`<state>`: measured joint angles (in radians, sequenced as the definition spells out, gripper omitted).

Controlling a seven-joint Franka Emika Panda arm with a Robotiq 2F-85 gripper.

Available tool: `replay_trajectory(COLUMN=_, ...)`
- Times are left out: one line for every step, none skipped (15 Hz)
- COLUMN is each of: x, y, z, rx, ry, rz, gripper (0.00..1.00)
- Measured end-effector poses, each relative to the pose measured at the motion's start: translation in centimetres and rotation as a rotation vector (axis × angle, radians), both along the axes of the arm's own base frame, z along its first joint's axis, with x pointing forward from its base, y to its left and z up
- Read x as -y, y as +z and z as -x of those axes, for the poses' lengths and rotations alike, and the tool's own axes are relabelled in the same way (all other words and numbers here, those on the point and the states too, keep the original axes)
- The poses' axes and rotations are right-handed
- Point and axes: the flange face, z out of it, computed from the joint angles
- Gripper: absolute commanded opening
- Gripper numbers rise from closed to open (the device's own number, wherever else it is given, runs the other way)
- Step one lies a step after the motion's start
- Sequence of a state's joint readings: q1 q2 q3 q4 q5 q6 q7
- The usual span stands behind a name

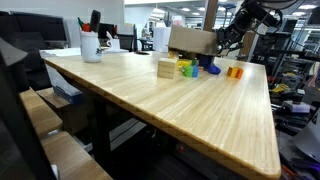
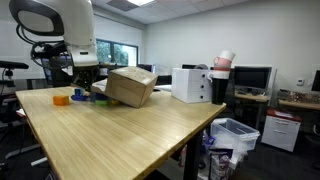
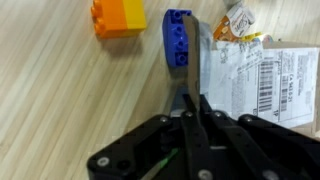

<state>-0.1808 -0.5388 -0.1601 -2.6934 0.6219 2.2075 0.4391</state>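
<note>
— Gripper (image 3: 194, 111) first: how do the jaws stand?

— Pressed together in the wrist view, with a thin cardboard flap between them. The flap runs along the right edge of the blue block (image 3: 177, 38), touching it or just beside it; I cannot tell which.

— And from the left?

— An orange-and-yellow block (image 3: 118, 17) sits at the top left, apart from the blue one, with bare wood between them. Then come the blue block and the fingers, then a crumpled wrapper (image 3: 238, 20) and the labelled cardboard box (image 3: 265, 80), whose flap is held between the fingers.

— So where is there room?

— On the left and below the blocks the table (image 3: 60, 110) is open wood. On the right the box hems the fingers in. In an exterior view, a mug of pens (image 1: 91, 45) stands at the far left corner, a wooden block (image 1: 166, 68) sits mid-table, and the coloured blocks lie near the far right edge.
</note>
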Motion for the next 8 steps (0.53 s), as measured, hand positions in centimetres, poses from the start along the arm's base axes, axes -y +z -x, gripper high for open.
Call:
replay_trajectory(x=-0.12, y=0.11, z=0.04, rx=0.001, ry=0.003, rz=0.001, gripper=0.02)
replay_trajectory(x=-0.27, y=0.23, z=0.1, rx=0.002, ry=0.008, rz=0.0, gripper=0.02)
replay_trajectory(x=-0.41, y=0.36, z=0.15, rx=0.003, ry=0.013, rz=0.0, gripper=0.02)
replay_trajectory(x=-0.54, y=0.52, z=0.21, rx=0.006, ry=0.017, rz=0.001, gripper=0.02)
replay_trajectory(x=-0.66, y=0.72, z=0.26, rx=0.009, ry=0.021, rz=0.002, gripper=0.02)
replay_trajectory(x=-0.75, y=0.87, z=0.32, rx=0.011, ry=0.024, rz=0.003, gripper=0.02)
replay_trajectory(x=-0.82, y=0.99, z=0.37, rx=0.012, ry=0.027, rz=0.003, gripper=0.02)
replay_trajectory(x=-0.89, y=1.11, z=0.46, rx=0.012, ry=0.032, rz=0.002, gripper=0.02)
